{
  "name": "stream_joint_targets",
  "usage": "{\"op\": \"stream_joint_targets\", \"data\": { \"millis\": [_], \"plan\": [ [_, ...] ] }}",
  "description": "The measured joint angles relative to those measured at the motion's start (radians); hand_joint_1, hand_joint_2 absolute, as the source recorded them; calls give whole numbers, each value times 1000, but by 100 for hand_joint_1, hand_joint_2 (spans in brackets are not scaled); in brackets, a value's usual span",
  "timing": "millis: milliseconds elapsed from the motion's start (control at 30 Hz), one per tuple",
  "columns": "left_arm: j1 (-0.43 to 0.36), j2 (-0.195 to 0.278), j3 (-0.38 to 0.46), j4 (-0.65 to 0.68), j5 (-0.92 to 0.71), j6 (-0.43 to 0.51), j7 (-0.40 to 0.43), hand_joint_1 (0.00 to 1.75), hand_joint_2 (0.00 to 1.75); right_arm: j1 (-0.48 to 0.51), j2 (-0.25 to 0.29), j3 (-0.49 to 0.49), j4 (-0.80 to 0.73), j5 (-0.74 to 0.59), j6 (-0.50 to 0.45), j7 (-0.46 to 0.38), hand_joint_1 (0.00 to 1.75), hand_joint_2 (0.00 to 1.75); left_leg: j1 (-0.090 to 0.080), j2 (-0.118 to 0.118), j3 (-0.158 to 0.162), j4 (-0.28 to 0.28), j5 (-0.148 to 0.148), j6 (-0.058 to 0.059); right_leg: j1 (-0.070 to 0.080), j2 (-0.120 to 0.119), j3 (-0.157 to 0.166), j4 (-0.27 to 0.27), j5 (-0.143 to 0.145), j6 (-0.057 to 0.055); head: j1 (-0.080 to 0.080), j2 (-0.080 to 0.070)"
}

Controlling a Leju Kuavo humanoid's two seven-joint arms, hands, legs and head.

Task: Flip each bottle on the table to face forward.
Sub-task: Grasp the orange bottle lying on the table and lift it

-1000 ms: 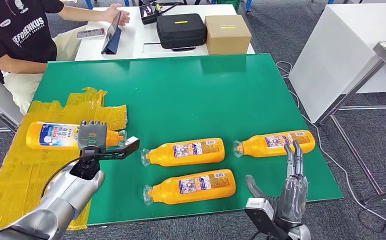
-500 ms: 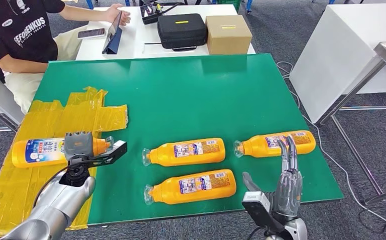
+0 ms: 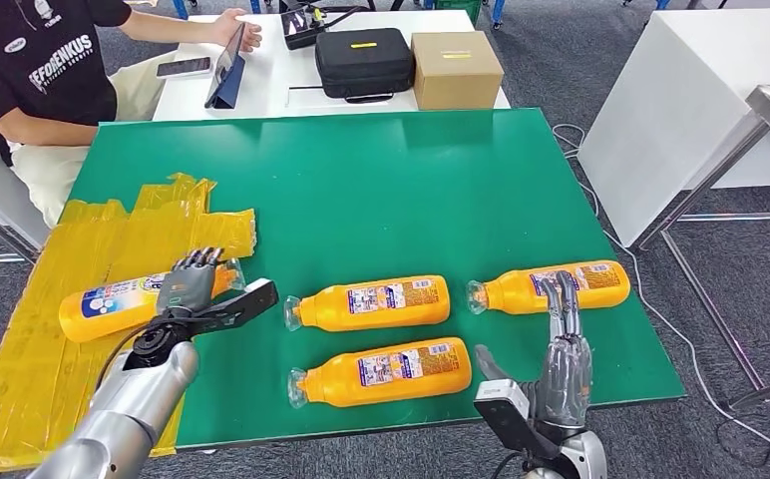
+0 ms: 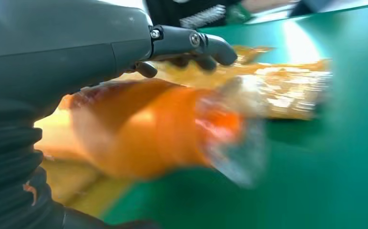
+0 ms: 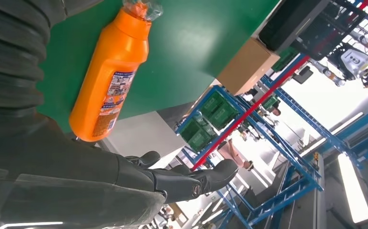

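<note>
While 3 orange bottles lie flat on the green table (image 3: 381,180), a 4th one, the bottle just let go, lies under the opened left hand (image 3: 193,289) over the yellow tape patch (image 3: 72,299) at the table's left edge. Its blue and white label faces up and its clear cap points toward the table's middle. The left wrist view is blurred, yet it shows dark fingers (image 4: 206,45) stretched out above the orange body and the thumb clear of it — an open hand.

Toward the table's near edge lie the others, all on their sides with caps pointing toward the tape patch. The middle bottle (image 3: 371,302) rests just right of the left hand. The front bottle (image 3: 381,372) lies nearer the table's front edge, just below the middle one. The right bottle (image 3: 551,284) lies near the table's right edge.

The right hand (image 3: 561,349) stands upright at the front right of the table, fingers straight and close together, holding nothing; its fingertips overlap the right bottle from the head view. The right wrist view shows that bottle beyond the released hand.

Beyond the table's far edge, a person in a black shirt (image 3: 42,60) sits at a white desk carrying a black case (image 3: 361,60) and a cardboard box (image 3: 456,68).
</note>
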Motion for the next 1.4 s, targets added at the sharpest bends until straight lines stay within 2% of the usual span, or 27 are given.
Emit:
{"op": "stream_joint_targets", "data": {
  "millis": [100,233,333,500,733,833,1033,1133,1200,1267,1400],
  "plan": [
    [6,-32,11,-28,58,-32,-59,0,175,0,0,-1,0,2,5,2,0,175,-1,0,0,0,0,0,-1,0,0,0,0,0,0,0],
    [13,-69,23,-75,270,-101,-210,0,175,0,5,-1,0,5,7,1,0,175,-2,0,0,0,0,0,-2,0,-1,0,0,0,0,0],
    [18,-82,28,-104,378,-128,-266,0,175,0,9,-1,0,7,8,-1,0,175,-2,0,0,0,0,0,-2,0,-1,0,0,0,0,0],
    [54,-84,13,-190,546,-137,-290,0,175,0,15,-5,1,6,29,-13,0,175,-2,0,0,0,0,0,-2,0,-1,1,0,0,0,0],
    [98,-84,-24,-301,607,-129,-294,0,175,0,18,-10,3,3,38,-20,0,175,-2,0,0,0,0,0,-2,0,-1,1,0,0,0,0],
    [126,-84,-38,-363,682,-110,-318,0,175,1,20,-13,3,22,24,-24,0,175,-2,0,0,0,0,0,-2,0,-1,1,0,0,0,0],
    [202,-83,-65,-536,843,-88,-370,0,175,8,23,-30,-3,152,-45,4,0,175,-2,0,-1,0,0,0,-2,0,-1,1,0,0,0,0],
    [266,-75,-68,-633,949,-76,-414,0,175,11,23,-46,-17,308,-55,70,0,175,-2,1,-1,0,-1,0,-2,1,-1,1,0,0,0,0],
    [328,-62,-67,-712,1033,-85,-447,0,175,14,15,-63,-31,419,-14,132,0,175,-2,1,-1,0,-1,0,-2,1,-2,1,-1,0,0,0],
    [399,-48,-65,-791,1104,-105,-478,0,175,20,-2,-86,-47,506,68,180,0,175,-2,1,-1,0,-1,0,-2,1,-2,1,-2,-1,0,0],
    [528,-30,-64,-906,1179,-153,-533,0,175,8,-55,-151,-47,602,252,188,0,175,-3,1,-2,-1,-1,0,-2,1,-3,1,-2,-1,0,0]
  ]
}}
